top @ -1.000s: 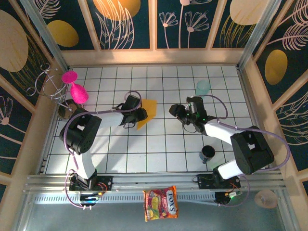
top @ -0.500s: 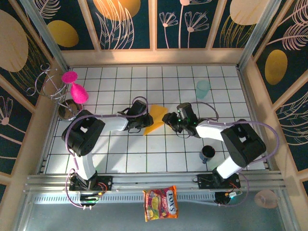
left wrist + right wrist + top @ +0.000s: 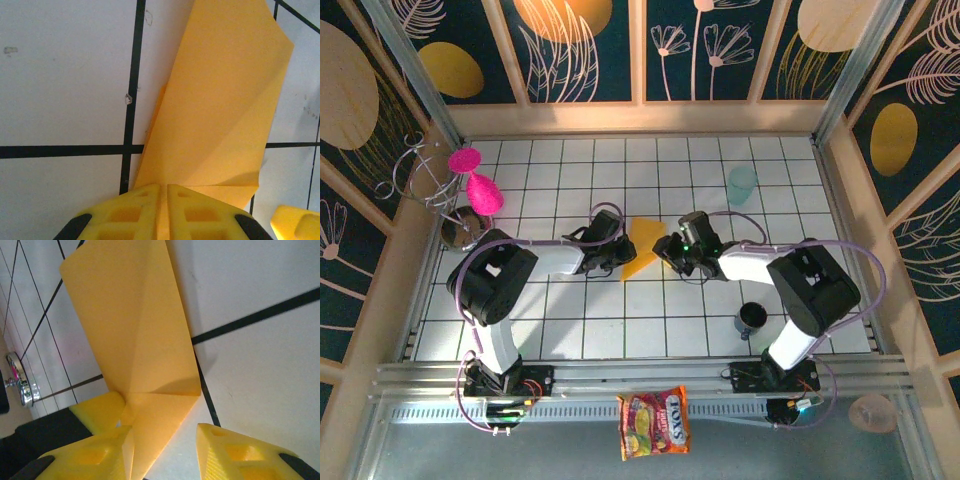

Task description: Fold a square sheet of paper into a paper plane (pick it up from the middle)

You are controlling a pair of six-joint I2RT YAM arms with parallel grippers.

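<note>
Partly folded orange-yellow sheet of paper (image 3: 642, 249) at the middle of the white tiled worktop (image 3: 570, 320), left fingers (image 3: 135, 212) pinched closed on one edge, right fingers (image 3: 235, 455) apart astride the opposite corner; they likely should close squarely on the crease.

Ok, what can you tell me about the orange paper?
The paper is thin and plain orange-yellow, folded into a pointed shape with slanting creases. It sits in the middle of the white tiled table, between the two arms. The left gripper pinches one end shut. The right gripper stands open around another corner.
</note>
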